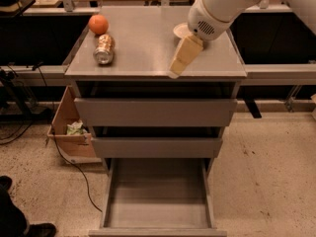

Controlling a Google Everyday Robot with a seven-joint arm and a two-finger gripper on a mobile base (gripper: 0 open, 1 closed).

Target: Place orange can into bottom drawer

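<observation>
Nearest us, the bottom drawer (158, 201) stands open. The gripper (177, 68) hangs over the front edge of the cabinet top (143, 48); we can't tell its grip. Far left, the can (104, 49) lies sideways w/ an orange (98, 24) just behind: a sloppy approach could roll it or bump the fruit.

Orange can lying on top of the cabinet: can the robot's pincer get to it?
Probably yes. The pincer hangs over the cabinet top's front edge, right of the orange can, with only bare grey surface between them. The orange fruit sits close behind the can, so it might get bumped.
</observation>
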